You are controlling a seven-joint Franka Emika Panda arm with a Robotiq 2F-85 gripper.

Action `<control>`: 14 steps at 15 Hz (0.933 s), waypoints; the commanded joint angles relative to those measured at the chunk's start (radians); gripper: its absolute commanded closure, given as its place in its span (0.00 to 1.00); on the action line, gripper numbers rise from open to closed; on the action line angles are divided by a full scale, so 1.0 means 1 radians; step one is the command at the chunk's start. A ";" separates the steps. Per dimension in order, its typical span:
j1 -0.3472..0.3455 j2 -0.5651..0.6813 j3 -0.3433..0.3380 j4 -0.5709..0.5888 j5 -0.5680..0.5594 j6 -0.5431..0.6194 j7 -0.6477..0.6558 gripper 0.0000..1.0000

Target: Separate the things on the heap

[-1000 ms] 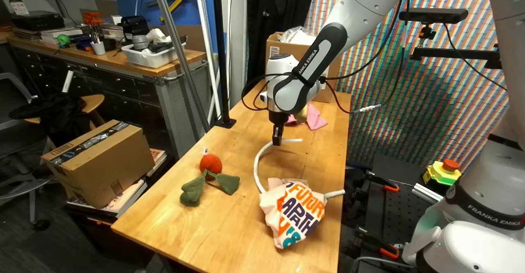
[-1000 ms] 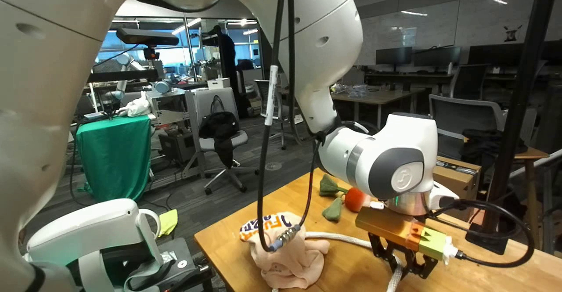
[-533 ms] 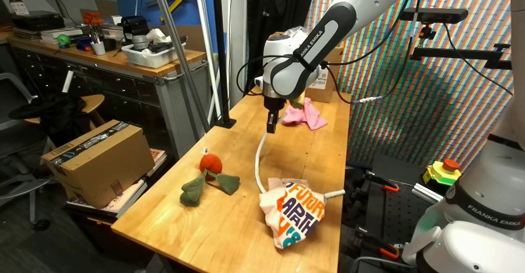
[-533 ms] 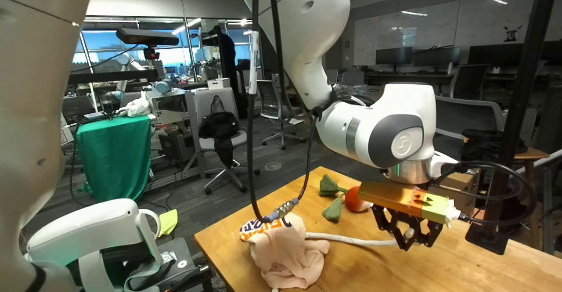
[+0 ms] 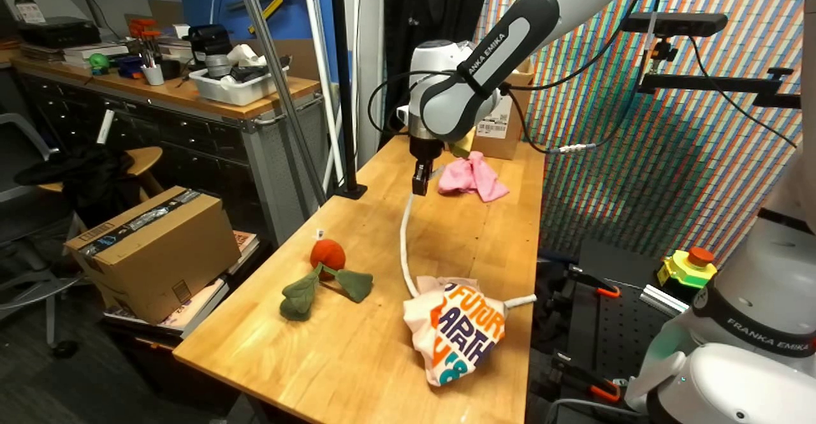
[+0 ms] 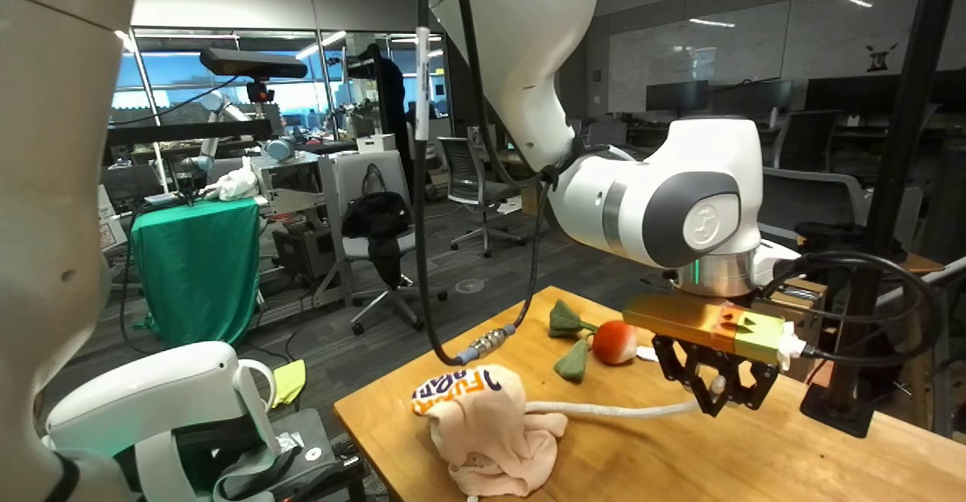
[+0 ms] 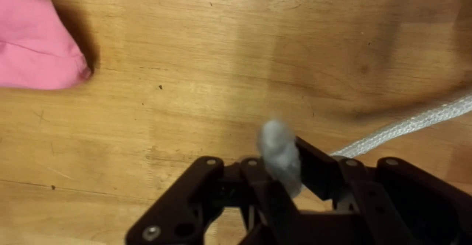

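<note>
My gripper (image 5: 419,188) is shut on a white braided rope (image 5: 404,239) near one end and holds it above the table. The gripper (image 6: 713,405) and rope (image 6: 604,410) also show in an exterior view. In the wrist view, the blurred rope end sticks up at the jaws, and the rope (image 7: 405,128) runs off to the right. The rope goes under a crumpled peach cloth (image 5: 454,328) with coloured letters. Its other end shows at the cloth's right. The part under the cloth is hidden. A red plush (image 5: 328,255) with green leaves (image 5: 355,285) lies apart on the table.
A pink cloth (image 5: 470,178) lies behind the gripper; it also shows in the wrist view (image 7: 37,42). A yellow thing (image 5: 464,145) is partly hidden by the arm. A cardboard box (image 5: 500,134) stands at the table's far end. A black post stands at the table edge.
My gripper has risen and moved toward the pink cloth and box, away from the peach cloth. The rope has been lifted with it and pulled straighter. The cloths and plush have not visibly moved.
</note>
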 commanded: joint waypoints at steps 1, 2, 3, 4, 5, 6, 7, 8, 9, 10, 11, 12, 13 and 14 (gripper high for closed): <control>-0.011 -0.001 -0.031 0.064 0.034 -0.025 0.048 0.97; -0.018 0.007 -0.042 0.088 0.046 -0.025 0.065 0.97; -0.026 0.013 -0.050 0.111 0.062 -0.028 0.080 0.97; -0.034 0.019 -0.056 0.136 0.079 -0.030 0.093 0.97; -0.040 0.025 -0.064 0.161 0.093 -0.032 0.108 0.97; -0.041 0.031 -0.072 0.182 0.100 -0.031 0.126 0.97; -0.041 0.044 -0.080 0.210 0.104 -0.028 0.146 0.97; -0.039 0.054 -0.087 0.233 0.105 -0.029 0.166 0.97; -0.034 0.065 -0.093 0.257 0.103 -0.028 0.189 0.97; -0.030 0.077 -0.098 0.279 0.101 -0.026 0.212 0.97; -0.026 0.089 -0.100 0.304 0.103 -0.025 0.236 0.97; -0.026 0.101 -0.098 0.325 0.108 -0.024 0.255 0.97; -0.024 0.111 -0.095 0.349 0.113 -0.027 0.274 0.97; -0.021 0.123 -0.095 0.372 0.115 -0.027 0.294 0.97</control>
